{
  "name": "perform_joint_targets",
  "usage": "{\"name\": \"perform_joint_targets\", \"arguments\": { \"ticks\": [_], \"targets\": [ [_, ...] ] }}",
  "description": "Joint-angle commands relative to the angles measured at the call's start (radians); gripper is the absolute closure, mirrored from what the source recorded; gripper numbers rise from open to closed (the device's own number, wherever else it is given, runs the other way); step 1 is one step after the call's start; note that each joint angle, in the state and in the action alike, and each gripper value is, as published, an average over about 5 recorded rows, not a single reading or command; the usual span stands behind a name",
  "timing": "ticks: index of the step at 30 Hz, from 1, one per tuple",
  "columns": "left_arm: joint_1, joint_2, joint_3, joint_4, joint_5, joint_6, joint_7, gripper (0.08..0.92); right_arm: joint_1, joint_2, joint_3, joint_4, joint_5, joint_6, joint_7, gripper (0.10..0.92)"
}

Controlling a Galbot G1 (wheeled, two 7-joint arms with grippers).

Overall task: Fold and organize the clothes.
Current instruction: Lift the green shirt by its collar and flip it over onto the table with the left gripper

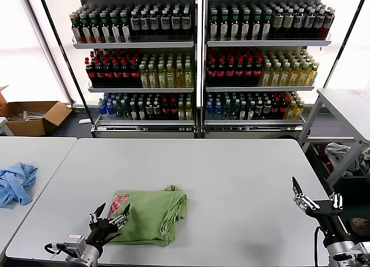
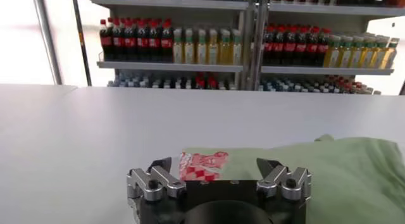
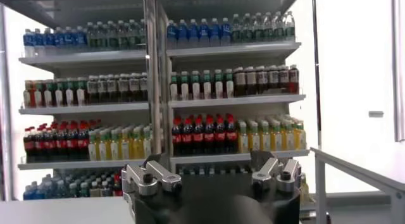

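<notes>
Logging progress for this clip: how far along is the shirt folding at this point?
Partly done: the green polo shirt lies bunched into a rough, uneven fold on the white table, its red-and-white print showing at one edge. In hand: nothing; the left gripper hovers open at the shirt's left edge, and the right gripper waits open off the table's right side. Left: squaring up the fold.

A shop-like mock-up, probably a test lab: two tall shelf units (image 1: 196, 65) along the far edge of the grey worktop (image 1: 231, 174) hold rows of bottled drinks (image 1: 144, 73). An open cardboard box (image 1: 32, 117) sits on the floor beyond the worktop's far left corner.
</notes>
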Motion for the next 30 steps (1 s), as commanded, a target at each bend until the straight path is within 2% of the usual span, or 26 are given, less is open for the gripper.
{"name": "perform_joint_targets", "arguments": {
  "ticks": [1,23,26,30],
  "targets": [
    [0.005,0.002,-0.044,0.067,-0.043,-0.012,0.034,0.177,-0.061,0.008,0.046,-0.006,0.0,0.01,-0.002,0.203],
    [0.003,-0.023,0.008,0.063,-0.092,-0.009,0.056,0.178,-0.085,0.039,0.014,-0.01,-0.024,0.026,-0.011,0.203],
    [-0.006,-0.026,0.017,0.069,-0.099,-0.01,0.065,0.218,-0.084,0.04,0.014,-0.01,-0.024,0.027,-0.012,0.203],
    [-0.017,-0.029,0.03,0.083,-0.104,-0.011,0.08,0.329,-0.082,0.043,0.01,-0.01,-0.025,0.028,-0.012,0.203]
  ]
}}
